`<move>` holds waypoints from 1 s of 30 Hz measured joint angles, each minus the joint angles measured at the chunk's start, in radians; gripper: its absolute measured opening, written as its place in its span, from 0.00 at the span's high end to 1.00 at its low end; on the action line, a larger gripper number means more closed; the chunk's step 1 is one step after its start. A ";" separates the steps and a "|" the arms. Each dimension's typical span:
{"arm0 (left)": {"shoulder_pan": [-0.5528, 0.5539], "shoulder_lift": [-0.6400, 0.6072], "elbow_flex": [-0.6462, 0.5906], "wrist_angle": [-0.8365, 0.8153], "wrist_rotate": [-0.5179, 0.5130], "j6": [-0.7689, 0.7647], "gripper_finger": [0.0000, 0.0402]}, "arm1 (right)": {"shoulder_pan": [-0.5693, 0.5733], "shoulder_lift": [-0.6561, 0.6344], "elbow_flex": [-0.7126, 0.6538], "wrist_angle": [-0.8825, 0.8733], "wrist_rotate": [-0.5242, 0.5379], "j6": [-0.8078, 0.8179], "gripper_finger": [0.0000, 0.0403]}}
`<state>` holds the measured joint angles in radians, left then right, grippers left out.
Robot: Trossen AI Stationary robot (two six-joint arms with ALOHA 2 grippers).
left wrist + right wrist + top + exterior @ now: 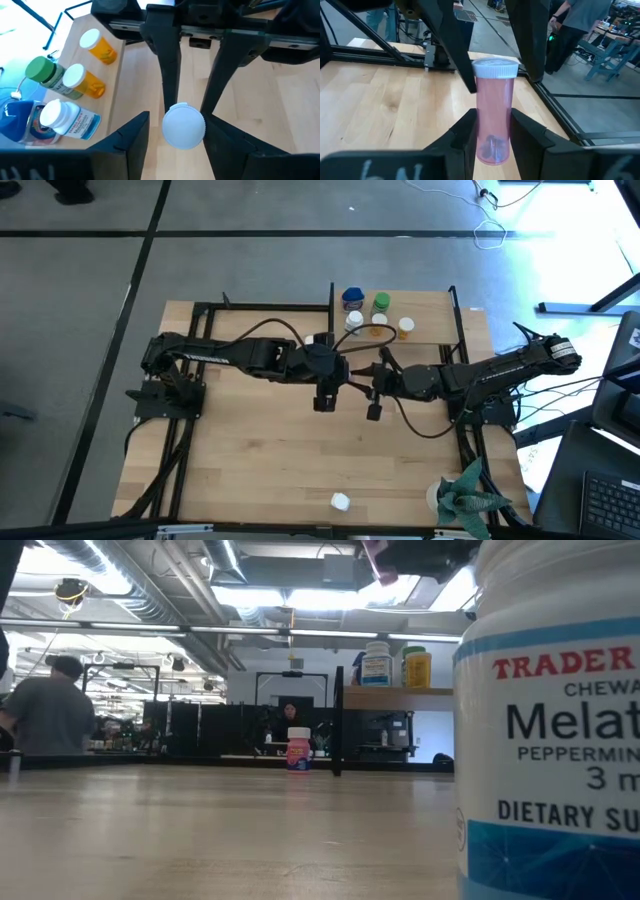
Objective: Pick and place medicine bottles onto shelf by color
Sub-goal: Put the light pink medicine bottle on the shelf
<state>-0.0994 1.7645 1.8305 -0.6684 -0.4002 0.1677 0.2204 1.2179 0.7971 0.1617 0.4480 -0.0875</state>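
Here the right gripper point(490, 137) is clamped on the small pink plastic bottle with a white cap point(492, 112), above the worktop point(270, 455). The left gripper point(172, 135) stands apart around its cap. It looks light and slippery, so hold its middle

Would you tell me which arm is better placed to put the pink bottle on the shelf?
Right. The right gripper clamps the pink bottle by its body, and the shelf lies on its side; the left gripper only flanks the white cap, fingers apart.
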 joint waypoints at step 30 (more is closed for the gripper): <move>-0.066 -0.145 0.001 -0.060 -0.139 0.022 0.57 | 0.021 -0.159 0.000 -0.086 0.282 -0.026 0.74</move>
<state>-0.1653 1.6190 1.8315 -0.7284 -0.5394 0.1892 0.2417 1.0593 0.7971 0.0760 0.7304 -0.1140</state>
